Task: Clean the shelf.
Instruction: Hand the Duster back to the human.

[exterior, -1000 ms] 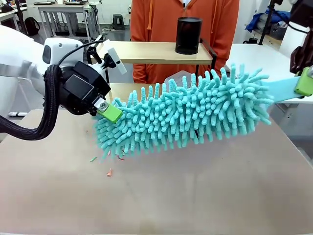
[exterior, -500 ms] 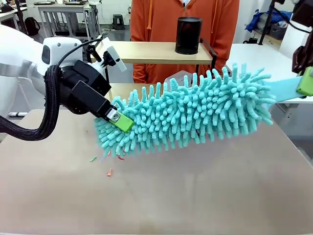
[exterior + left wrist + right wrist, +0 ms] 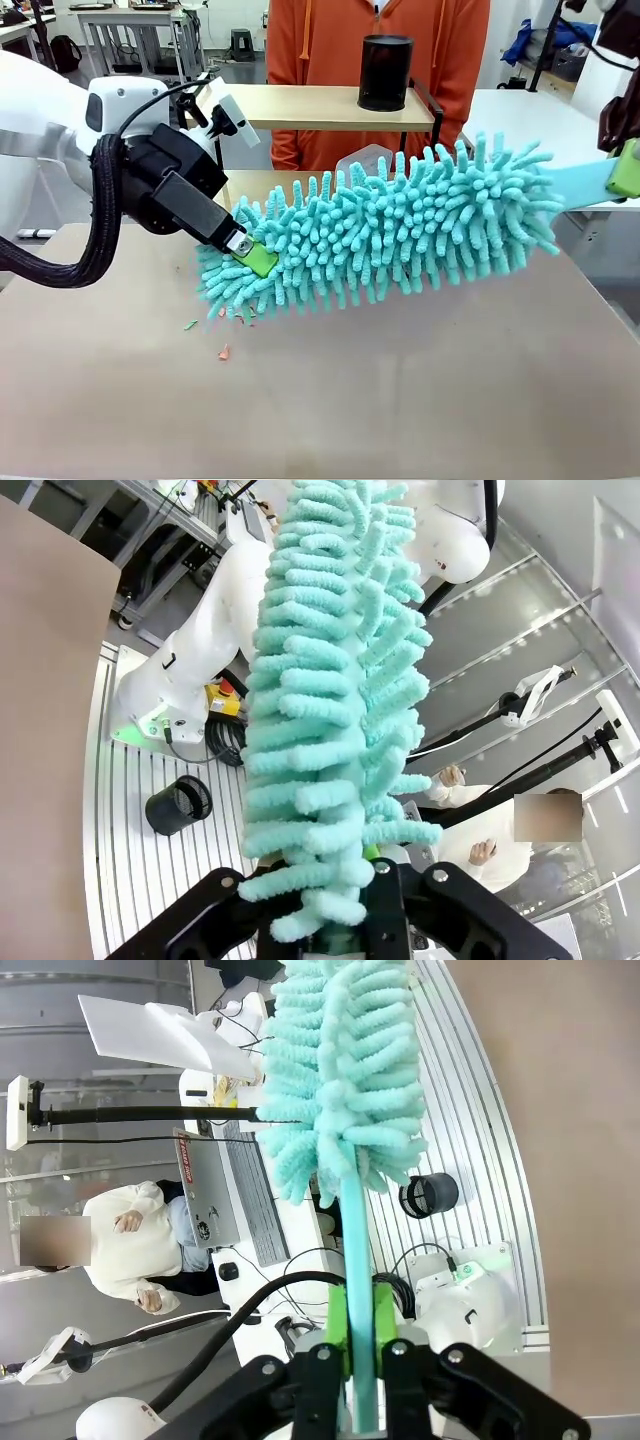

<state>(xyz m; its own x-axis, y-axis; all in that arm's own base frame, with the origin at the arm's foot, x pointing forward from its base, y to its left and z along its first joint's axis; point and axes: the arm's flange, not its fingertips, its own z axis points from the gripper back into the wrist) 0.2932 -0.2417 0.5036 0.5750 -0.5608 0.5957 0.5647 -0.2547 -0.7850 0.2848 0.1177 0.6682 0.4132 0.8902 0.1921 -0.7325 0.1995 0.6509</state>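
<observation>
Still at the preparing step, with teal duster (image 3: 400, 232) held off the tabletop (image 3: 330, 400) in front of the shelf (image 3: 320, 108), left gripper (image 3: 255, 258) jaws pinched on its tip, right gripper (image 3: 360, 1355) jaws clamped on its handle (shelf not yet touched), calling next for the right gripper to let go of the handle while the left keeps hold.

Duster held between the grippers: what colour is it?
Turquoise, the duster with its noodle-like strands and matching handle; clearest in the front view.
</observation>
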